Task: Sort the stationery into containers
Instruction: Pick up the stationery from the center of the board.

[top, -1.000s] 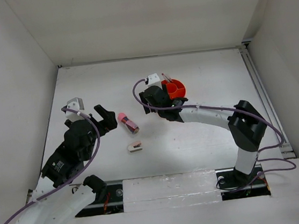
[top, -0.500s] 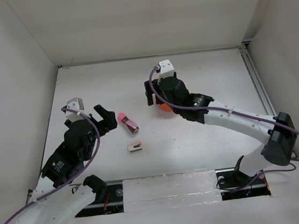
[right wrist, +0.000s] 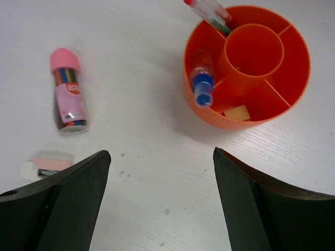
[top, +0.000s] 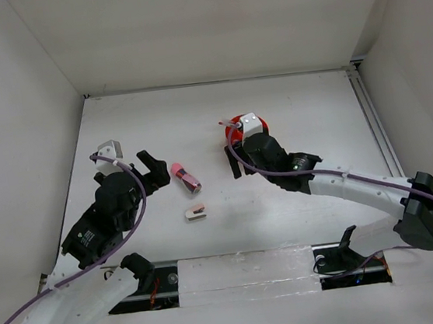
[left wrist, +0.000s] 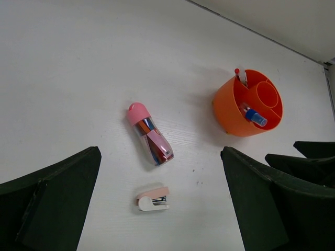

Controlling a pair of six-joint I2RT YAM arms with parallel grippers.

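Your left tool [top: 153, 171], right tool [right wrist: 157, 198]: spread, empty.
Seen from overhead, right arm [top: 344, 186] hides most of round orange plastic organizer tub [right wrist: 246, 123]; pink-capped clear tube [left wrist: 151, 137], white-and-pink stapler-like piece [left wrist: 153, 197] unobstructed.

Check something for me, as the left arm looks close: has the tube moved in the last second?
No. The tube keeps its spot and angle, just beyond the stapler, beside the open left end effector.
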